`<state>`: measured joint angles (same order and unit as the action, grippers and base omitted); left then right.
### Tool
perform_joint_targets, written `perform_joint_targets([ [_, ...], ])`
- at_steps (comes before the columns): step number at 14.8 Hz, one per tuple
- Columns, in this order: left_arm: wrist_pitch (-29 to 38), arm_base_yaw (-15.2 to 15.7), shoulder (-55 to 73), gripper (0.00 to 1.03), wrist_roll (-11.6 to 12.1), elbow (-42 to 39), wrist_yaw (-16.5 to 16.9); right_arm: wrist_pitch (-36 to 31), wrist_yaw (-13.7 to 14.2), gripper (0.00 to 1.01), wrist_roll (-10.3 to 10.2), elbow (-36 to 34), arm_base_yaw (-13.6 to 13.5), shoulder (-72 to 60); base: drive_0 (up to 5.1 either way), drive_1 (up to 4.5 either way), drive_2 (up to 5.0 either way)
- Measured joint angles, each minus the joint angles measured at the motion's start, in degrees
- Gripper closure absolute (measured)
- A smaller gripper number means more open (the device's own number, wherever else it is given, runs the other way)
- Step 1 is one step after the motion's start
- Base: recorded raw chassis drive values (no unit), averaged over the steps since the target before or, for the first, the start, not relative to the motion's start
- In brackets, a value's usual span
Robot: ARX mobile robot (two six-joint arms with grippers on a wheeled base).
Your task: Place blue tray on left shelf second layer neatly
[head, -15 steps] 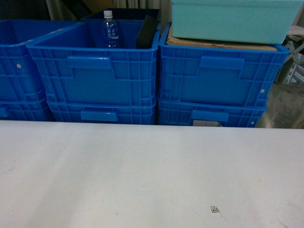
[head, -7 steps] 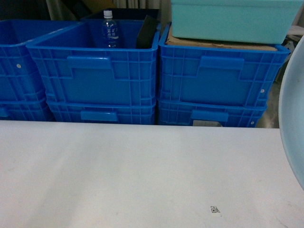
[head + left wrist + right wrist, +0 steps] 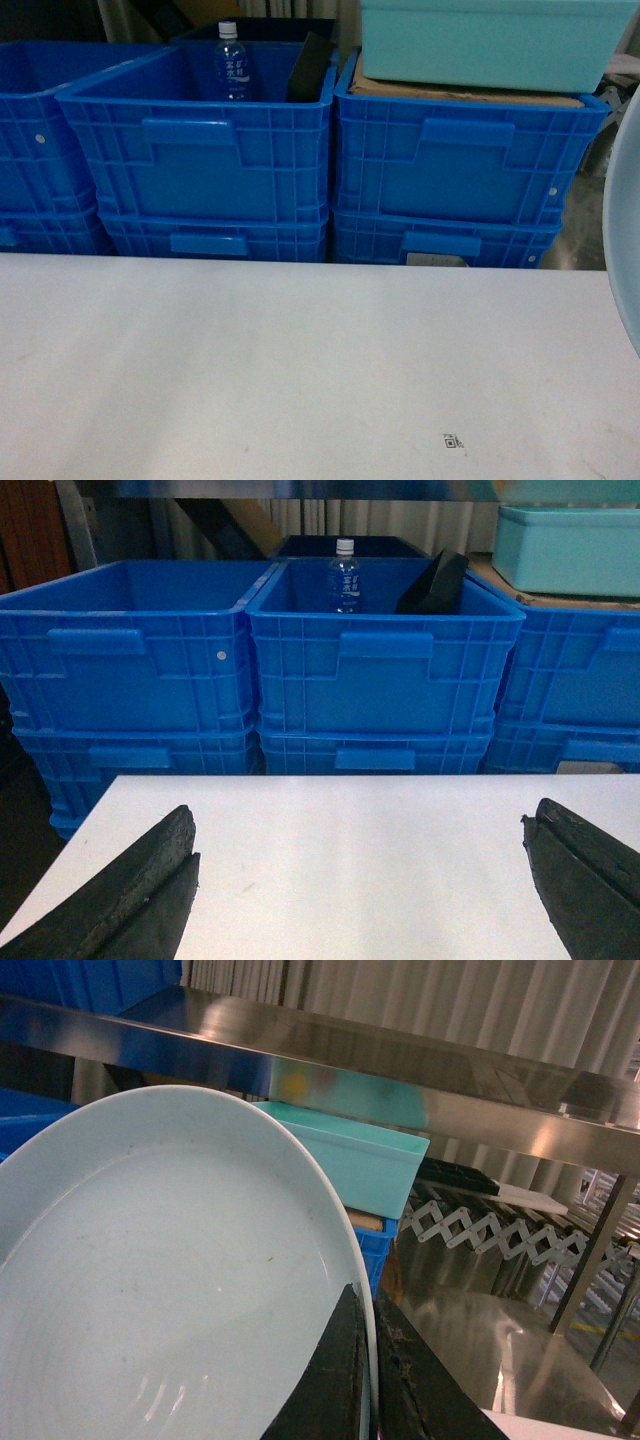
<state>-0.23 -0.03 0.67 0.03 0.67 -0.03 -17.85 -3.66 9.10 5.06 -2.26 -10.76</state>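
We see the blue tray [image 3: 150,1290] held tilted at the right edge of the head view, off the desk [image 3: 300,370], its rim pinched by our right end effector [image 3: 368,1380]. Our left end effector [image 3: 360,880] hangs spread and empty, likely keeping clear.

A warehouse or stockroom: stacked dark-blue plastic crates [image 3: 200,150] behind a white counter [image 3: 300,370], a stainless-steel rack [image 3: 330,1075], corrugated metal walling [image 3: 450,1000]

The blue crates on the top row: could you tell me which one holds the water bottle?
The middle crate; the bottle stands upright inside, unlike its neighbours.
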Motion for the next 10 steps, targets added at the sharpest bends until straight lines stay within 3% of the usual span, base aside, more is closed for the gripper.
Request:
perform_joint_targets([
  [10,0.0,0.0,0.0,0.05,0.0,0.0,0.0,0.1,0.0,0.99,0.0,0.0,0.0,0.0,-0.3,-0.33,-0.3],
])
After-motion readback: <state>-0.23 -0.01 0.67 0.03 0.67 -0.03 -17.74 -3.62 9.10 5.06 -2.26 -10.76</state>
